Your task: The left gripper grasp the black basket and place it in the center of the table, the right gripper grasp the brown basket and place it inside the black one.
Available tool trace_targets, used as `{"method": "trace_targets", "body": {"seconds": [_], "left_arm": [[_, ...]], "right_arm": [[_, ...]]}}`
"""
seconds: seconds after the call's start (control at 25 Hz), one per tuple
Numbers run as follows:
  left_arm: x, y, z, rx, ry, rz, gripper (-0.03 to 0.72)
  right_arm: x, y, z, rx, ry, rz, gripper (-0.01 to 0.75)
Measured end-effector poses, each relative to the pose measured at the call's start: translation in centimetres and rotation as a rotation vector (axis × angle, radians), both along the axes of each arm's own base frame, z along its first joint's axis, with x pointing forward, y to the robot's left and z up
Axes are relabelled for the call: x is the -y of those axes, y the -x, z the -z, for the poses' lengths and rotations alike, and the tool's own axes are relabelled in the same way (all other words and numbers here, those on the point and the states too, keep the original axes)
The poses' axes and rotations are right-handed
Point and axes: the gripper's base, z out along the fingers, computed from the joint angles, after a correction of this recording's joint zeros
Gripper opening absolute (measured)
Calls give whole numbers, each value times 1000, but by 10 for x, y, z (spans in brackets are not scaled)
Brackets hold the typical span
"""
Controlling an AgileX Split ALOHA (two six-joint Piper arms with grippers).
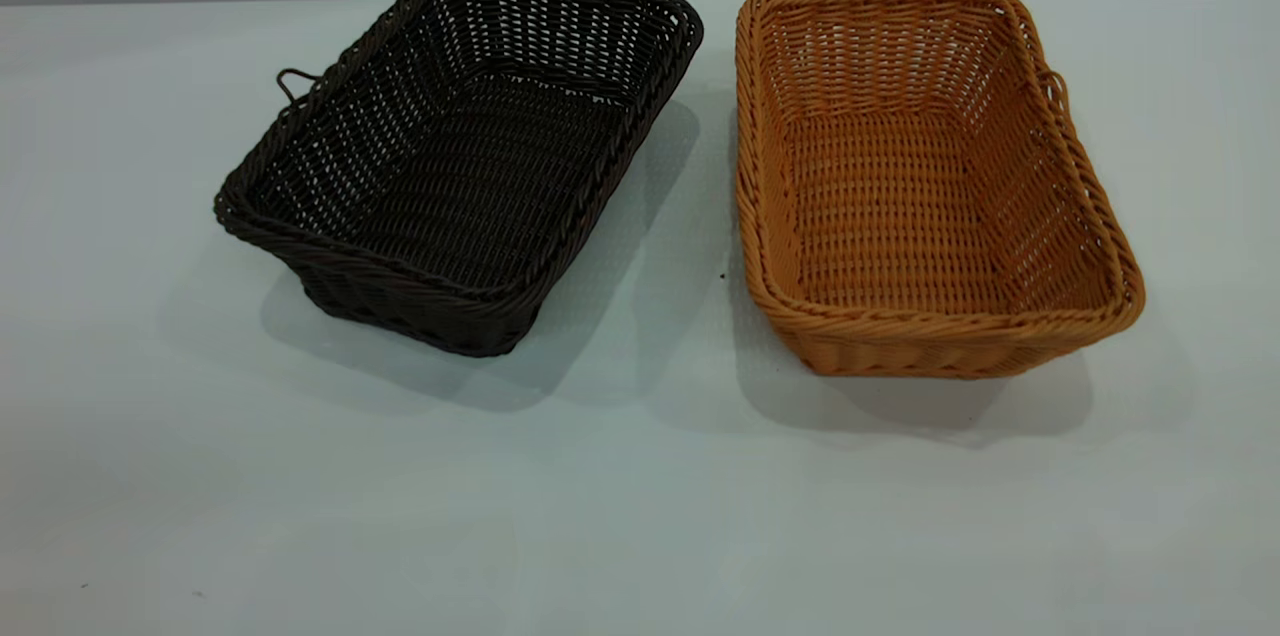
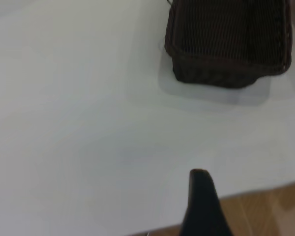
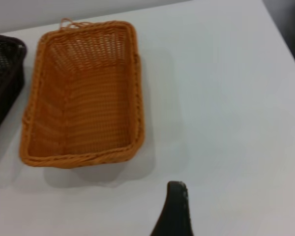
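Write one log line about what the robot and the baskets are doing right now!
stage: nothing grasped | black basket: on table, empty | brown basket: beside it, apart, empty | left gripper, right gripper: back from baskets

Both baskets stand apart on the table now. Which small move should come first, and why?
Probably the left gripper should advance toward the black basket to grasp its rim: it is off it, and the brown basket stands beside it, empty, on the table.
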Motion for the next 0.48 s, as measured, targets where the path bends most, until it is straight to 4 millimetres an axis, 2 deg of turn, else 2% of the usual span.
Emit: {"method": "trace_targets", "body": {"seconds": [0.12, 0.2, 0.36, 0.48], "left_arm": [[0, -15, -22, -4, 45, -38, 446], [-1, -36, -36, -31, 57, -53, 446], [-2, -95, -55, -84, 64, -76, 446], [-3, -145, -59, -123, 41, -72, 446]], "right_arm": [[0, 0, 0, 3, -12, 3, 575], [0, 0, -1, 7, -17, 6, 575], [0, 0, -1, 7, -20, 7, 575], [0, -1, -1, 4, -20, 7, 575]]}}
